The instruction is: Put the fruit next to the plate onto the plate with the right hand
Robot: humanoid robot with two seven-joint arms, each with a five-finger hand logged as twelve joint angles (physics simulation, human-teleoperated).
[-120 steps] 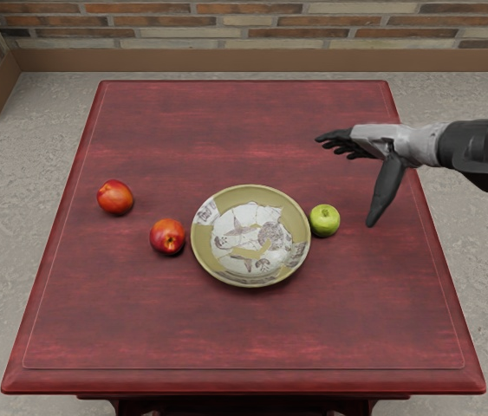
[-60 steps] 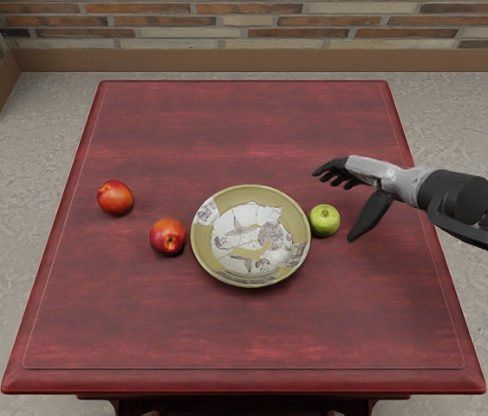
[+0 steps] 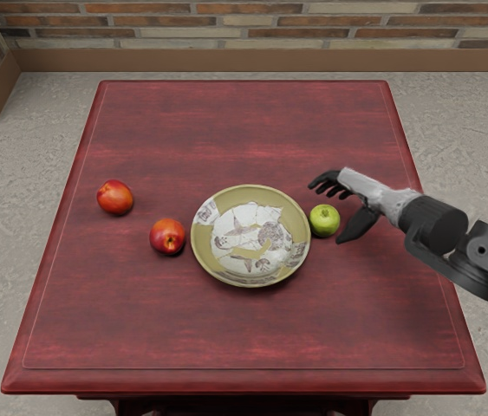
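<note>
While I watched the head view from my station, a red fruit [image 3: 115, 197] lay alone toward the left side of the dark red table [image 3: 244, 121], well apart from everything else. A second red fruit [image 3: 167, 236] sat further right, just beside the left rim of the plate [image 3: 252, 190]. The plate was olive-rimmed with a pale patterned centre, and it stood near the middle of the tabletop. On its other side the green apple [image 3: 324, 220] rested on the wood, just beside the right rim and not on the plate. The right hand [image 3: 353, 196] hovered next to that apple with its dark fingers [image 3: 323, 184] spread and released, grasping nothing. Its thumb angled down close to the apple's right side. I could not tell whether the thumb touched the fruit. The grey forearm ran back from the hand to the picture's right edge.
</note>
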